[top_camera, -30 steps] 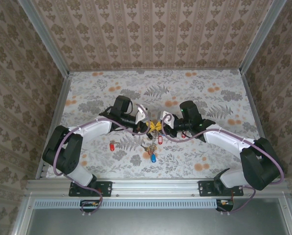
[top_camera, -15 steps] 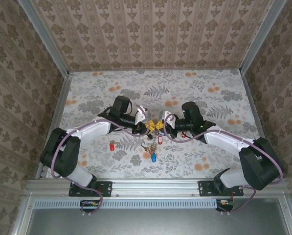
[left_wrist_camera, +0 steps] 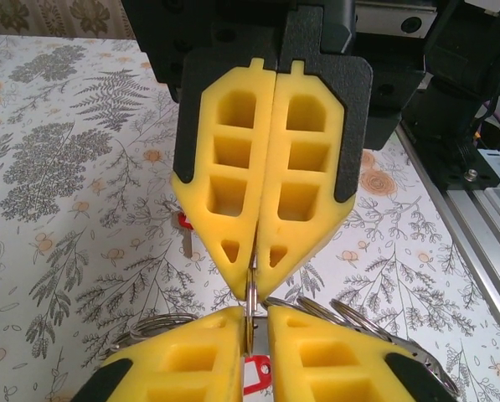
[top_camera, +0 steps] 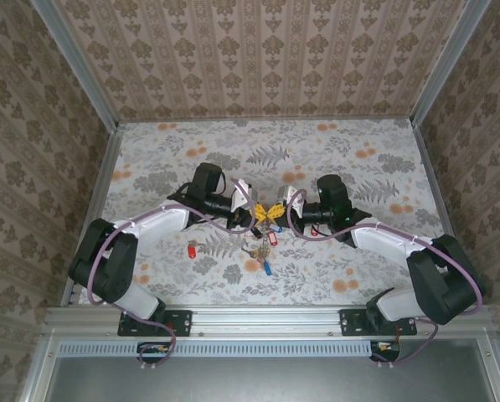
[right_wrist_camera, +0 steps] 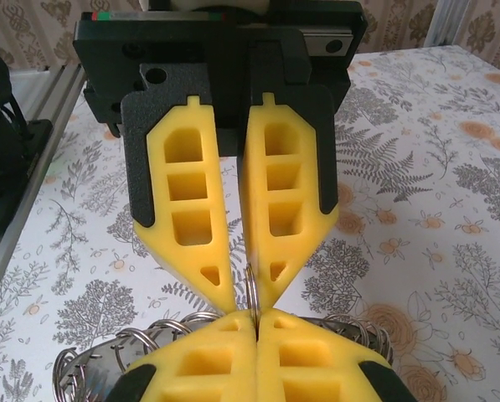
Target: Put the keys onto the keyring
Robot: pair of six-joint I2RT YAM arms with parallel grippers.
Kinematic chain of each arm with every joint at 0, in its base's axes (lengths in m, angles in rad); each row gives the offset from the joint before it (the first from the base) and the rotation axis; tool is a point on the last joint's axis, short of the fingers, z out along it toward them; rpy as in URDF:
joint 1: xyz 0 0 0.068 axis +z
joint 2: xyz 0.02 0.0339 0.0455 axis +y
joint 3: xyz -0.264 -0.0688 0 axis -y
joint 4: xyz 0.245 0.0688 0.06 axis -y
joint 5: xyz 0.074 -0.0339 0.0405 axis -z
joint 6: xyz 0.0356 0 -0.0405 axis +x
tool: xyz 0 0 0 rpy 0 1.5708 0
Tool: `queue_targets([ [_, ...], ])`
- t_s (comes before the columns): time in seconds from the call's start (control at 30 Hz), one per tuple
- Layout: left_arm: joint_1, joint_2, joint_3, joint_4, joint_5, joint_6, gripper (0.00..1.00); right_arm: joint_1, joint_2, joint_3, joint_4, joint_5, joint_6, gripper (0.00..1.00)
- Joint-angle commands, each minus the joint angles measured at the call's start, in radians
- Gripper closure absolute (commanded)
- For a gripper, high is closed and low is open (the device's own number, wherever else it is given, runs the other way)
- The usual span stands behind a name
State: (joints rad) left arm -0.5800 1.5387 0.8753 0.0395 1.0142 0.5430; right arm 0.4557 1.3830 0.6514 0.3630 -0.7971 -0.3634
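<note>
Counter [top_camera: 358, 251]: floral-patterned top, walled on three sides, metal rail along the near edge.

Left arm [top_camera: 162, 219] and right arm [top_camera: 384, 234]: both reach inward from the near corners. They meet tip to tip at about the middle of the counter.

Right claw [right_wrist_camera: 255, 316]: clenched. Yellow pads pressed flat together, with a thin metal edge coming out from between the tips. It is grasping the keyring [left_wrist_camera: 251, 289], which is seen edge-on as a narrow band running between the two claws.

Left claw [left_wrist_camera: 254, 316]: pads stand a narrow slit apart with the keyring band inside the slit. From the right wrist view its tips converge on the band. Cannot tell whether the pads actually press on it.

Wire loops [right_wrist_camera: 170, 328]: several small metal rings fan out to either side of the claw tips.

Keys [top_camera: 262, 251]: a small bunch just on the near-edge side of the claw tips. It includes a red tag [top_camera: 272, 239] and a blue-headed key [top_camera: 266, 268]. Cannot tell whether the bunch hangs or rests on the counter.

Lone red key [top_camera: 191, 249]: lies flat on the counter, apart from the bunch, toward the left edge and just on the near-edge side of the left arm.
</note>
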Motion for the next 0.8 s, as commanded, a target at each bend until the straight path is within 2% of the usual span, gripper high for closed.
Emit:
queue_targets([
  [0.0,-0.001,0.009,0.002,0.003,0.032,-0.007,0.88,-0.003,0.001,0.001,0.116,-0.068,0.036,1.00],
  [0.07,-0.001,0.006,-0.003,-0.001,0.028,-0.001,1.00,-0.002,0.001,0.000,0.122,-0.067,0.044,1.00],
  [0.2,-0.001,-0.020,-0.029,0.032,-0.003,-0.003,1.00,-0.003,0.001,-0.004,0.088,-0.041,0.015,1.00],
  [0.3,-0.008,-0.057,-0.045,0.036,-0.049,0.015,1.00,0.001,-0.013,0.024,-0.084,0.037,-0.078,0.93],
  [0.4,-0.046,-0.125,-0.072,0.049,-0.158,0.057,1.00,0.014,-0.068,0.043,-0.230,0.111,-0.157,0.82],
  [0.47,-0.075,-0.173,-0.105,0.091,-0.244,0.075,1.00,0.015,-0.118,0.021,-0.223,0.164,-0.140,0.77],
  [0.6,-0.140,-0.251,-0.144,0.109,-0.418,0.148,1.00,0.011,-0.205,-0.026,-0.203,0.214,-0.130,0.75],
  [0.77,-0.199,-0.302,-0.157,0.085,-0.543,0.235,1.00,0.018,-0.240,-0.030,-0.225,0.208,-0.147,0.73],
])
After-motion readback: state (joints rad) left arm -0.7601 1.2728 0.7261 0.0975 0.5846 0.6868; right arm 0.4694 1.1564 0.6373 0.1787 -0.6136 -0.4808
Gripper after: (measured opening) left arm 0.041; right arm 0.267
